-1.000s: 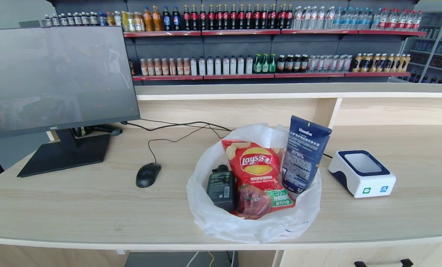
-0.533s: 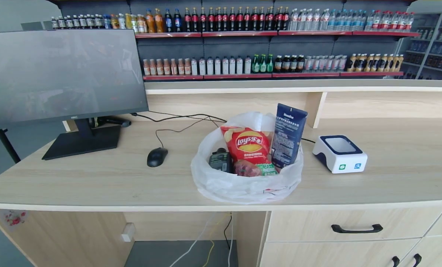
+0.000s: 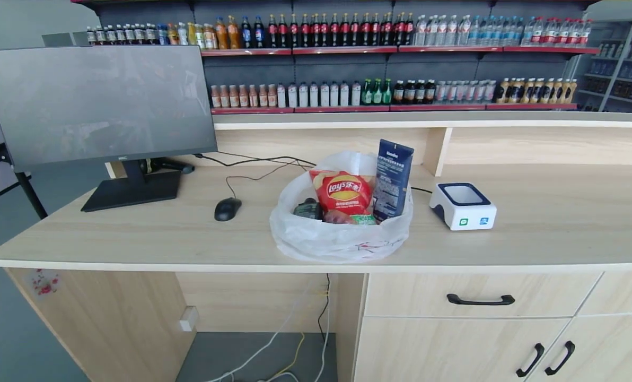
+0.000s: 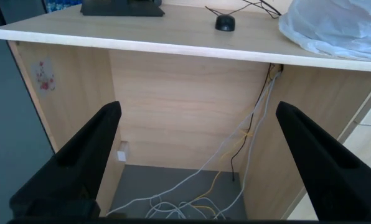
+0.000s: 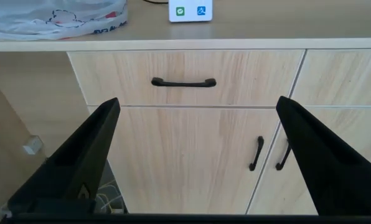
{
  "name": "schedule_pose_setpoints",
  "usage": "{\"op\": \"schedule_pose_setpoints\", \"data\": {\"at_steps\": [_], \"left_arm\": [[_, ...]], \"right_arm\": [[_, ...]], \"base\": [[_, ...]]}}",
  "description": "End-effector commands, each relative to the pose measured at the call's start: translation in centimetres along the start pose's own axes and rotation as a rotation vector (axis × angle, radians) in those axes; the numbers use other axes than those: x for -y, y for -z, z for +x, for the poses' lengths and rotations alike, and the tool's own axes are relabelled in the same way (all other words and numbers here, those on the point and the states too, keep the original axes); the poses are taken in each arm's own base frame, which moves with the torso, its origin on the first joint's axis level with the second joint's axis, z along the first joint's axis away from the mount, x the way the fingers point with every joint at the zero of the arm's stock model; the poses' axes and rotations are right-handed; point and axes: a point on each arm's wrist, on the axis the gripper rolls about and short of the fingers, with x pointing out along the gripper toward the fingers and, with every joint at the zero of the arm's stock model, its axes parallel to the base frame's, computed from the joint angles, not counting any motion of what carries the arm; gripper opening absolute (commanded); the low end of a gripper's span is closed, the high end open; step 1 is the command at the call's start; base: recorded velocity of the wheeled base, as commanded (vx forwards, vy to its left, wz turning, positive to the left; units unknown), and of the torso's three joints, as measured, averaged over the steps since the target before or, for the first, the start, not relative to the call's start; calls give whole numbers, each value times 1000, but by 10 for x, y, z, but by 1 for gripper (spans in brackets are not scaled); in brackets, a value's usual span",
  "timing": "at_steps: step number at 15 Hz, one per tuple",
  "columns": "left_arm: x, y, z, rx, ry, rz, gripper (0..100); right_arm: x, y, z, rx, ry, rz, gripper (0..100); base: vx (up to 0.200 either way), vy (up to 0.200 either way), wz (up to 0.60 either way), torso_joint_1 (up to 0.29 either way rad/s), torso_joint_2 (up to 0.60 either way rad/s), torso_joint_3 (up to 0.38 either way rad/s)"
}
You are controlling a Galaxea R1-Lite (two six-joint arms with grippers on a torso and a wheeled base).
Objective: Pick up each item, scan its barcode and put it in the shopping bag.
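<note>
Backed away from the worktop [image 3: 135, 239] over the last second, without disturbing anything on it. Left gripper [image 4: 198, 109] and right gripper [image 5: 198, 102] spread wide, empty, below its edge. Above and ahead of both: shopping bag [image 3: 342, 239] holding crisp packet [image 3: 343, 193], blue pouch [image 3: 394, 178], dark bottle [image 3: 308, 209]. Seemingly all bagged; best withdrawn straight, clear of the bag.

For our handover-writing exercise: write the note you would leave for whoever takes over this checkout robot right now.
Grippers: left gripper and right gripper are open and empty, low in front of the counter.
Things: crisp packet, blue pouch and dark bottle sit in the shopping bag, beside the scanner.
Done: three items bagged; scans cannot be confirmed.
Left: probably nothing; check for further items.
</note>
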Motion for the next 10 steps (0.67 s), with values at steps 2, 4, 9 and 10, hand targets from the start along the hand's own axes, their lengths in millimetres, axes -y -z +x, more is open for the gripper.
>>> {"op": "schedule_pose_setpoints", "data": {"at_steps": [2,4,9,10], "left_arm": [[0,0,0,-1,0,-1,100],[0,0,0,-1,0,-1,100],[0,0,0,-1,0,-1,100],[0,0,0,-1,0,-1,100]], "right_arm": [[0,0,0,-2,1,0,100],[0,0,0,-2,1,0,100],[0,0,0,-2,1,1,100],[0,0,0,-2,1,0,100]], "base": [[0,-200,0,12,7,0],[0,-200,0,5,7,0],[-40,-160,0,5,3,-1],[-200,0,0,2,2,2]]}}
